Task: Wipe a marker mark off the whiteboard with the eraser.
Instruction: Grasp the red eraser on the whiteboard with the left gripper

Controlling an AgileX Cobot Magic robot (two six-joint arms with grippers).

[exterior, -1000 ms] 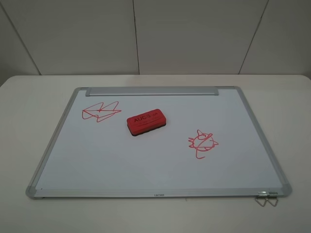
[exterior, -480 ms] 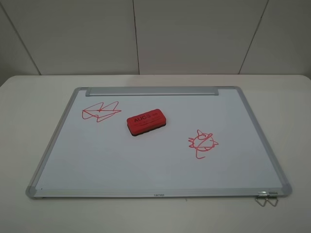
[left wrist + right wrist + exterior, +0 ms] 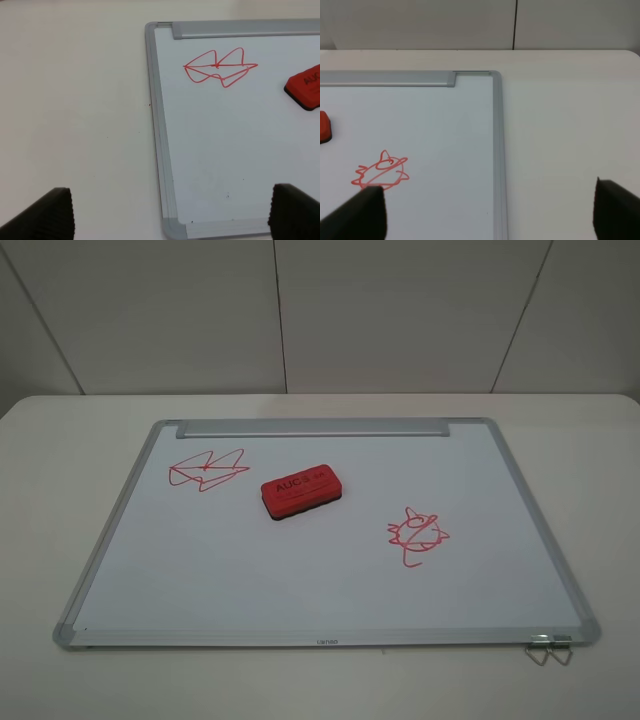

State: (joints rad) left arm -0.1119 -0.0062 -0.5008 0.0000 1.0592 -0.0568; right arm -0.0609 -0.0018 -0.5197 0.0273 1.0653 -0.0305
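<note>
Eraser point(image 3: 301, 494) looks light, rigid, felt base; best grip across long red sides. Left pincer point(image 3: 167, 215), right pincer point(image 3: 486, 212) wide open, empty.

The whiteboard point(image 3: 300, 580) has a smooth white face with a faint sheen. Its thin frame point(image 3: 108, 530) and tray strip point(image 3: 312, 427) look like satin silver-grey metal. The eraser point(image 3: 302, 490) has a red, plastic-looking top over a dark felt base. The table point(image 3: 60, 460) is smooth, cream and matt. The left gripper point(image 3: 172, 214) has black fingers point(image 3: 47, 215) — ribbed, dull, rubbery-looking.
</note>
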